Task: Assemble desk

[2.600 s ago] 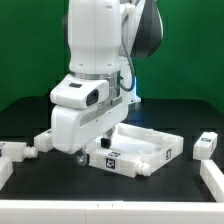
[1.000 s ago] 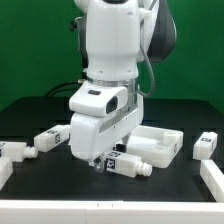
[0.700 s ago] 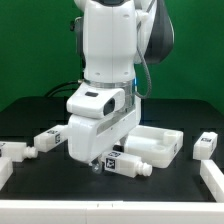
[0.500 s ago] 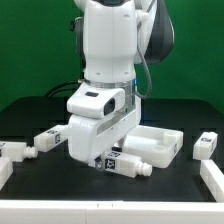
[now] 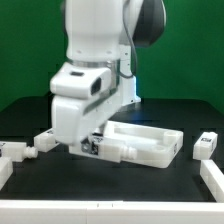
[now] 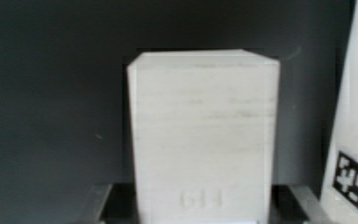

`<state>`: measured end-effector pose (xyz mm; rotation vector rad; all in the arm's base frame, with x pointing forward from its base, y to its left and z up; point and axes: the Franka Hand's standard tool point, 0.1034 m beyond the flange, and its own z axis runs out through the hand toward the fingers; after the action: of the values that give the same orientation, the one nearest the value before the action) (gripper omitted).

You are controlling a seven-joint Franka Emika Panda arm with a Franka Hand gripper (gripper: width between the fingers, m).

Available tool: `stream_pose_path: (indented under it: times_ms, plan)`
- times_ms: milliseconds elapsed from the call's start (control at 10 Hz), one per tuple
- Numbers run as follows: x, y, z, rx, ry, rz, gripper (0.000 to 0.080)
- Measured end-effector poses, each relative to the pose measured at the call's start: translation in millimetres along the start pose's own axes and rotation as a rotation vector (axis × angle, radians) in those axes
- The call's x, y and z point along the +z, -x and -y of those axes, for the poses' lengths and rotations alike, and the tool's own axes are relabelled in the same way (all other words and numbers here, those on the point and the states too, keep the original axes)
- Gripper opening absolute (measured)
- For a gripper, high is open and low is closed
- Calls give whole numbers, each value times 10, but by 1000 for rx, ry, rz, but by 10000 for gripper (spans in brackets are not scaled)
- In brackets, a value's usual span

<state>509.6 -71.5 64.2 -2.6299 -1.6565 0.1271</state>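
Squarely in the wrist view, one white square-section held leg (image 6: pixel 202 120) fills the gap of the gripper (image 6: pixel 202 200). One dark finger (image 6: pixel 114 200) shows close against each side of its base, so the pincer is closed to the leg's width and has hold of it. The leg's far end has two clipped corners. Faint marks show low on its face, too blurred to read. Beside it, a white part with one black-and-white tag (image 6: pixel 350 175) is cut by the frame edge, and which part it is cannot be told.

In the exterior view the gripper (image 5: pixel 88 148) sits low over the black table (image 5: pixel 60 200), with the held leg sticking out to the right of it. It is just beside the end of the one rimmed tabletop (image 5: pixel 145 142) on the exterior view's left. The tabletop lies flat on the table, near the middle.

Three more legs lie loose. The first loose leg (image 5: pixel 45 142) and the second loose leg (image 5: pixel 12 150) lie on the exterior view's left, near each other. The third loose leg (image 5: pixel 207 145) lies on the right, apart from the tabletop. That makes four legs counted.

Two more white pieces, a left corner piece (image 5: pixel 5 170) and a right corner piece (image 5: pixel 212 178), are cut off at the lower edges. The white robot arm (image 5: pixel 95 45) stands in front of a green backdrop (image 5: pixel 25 50).
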Motion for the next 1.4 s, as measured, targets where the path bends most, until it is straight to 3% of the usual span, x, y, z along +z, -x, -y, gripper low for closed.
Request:
stream_pose_path:
  times_ms: [100,400,500,600,700,900,1300,1400]
  plan:
    - [-53,27,-17,29,14,-11,282]
    - [-14,-7,0,187,-3,-14,282]
    - [-69,-7,-164,178,-14,-20,282]
    - [-159,-34,-361,144,6,-30,284]
    - [-157,-28,-396,63,9,-32,284]
    - [-49,45,-400,-128,-22,-31,284]
    - [-8,67,-389,-392,-15,-34,284]
    - [27,90,-432,-573,-18,-40,284]
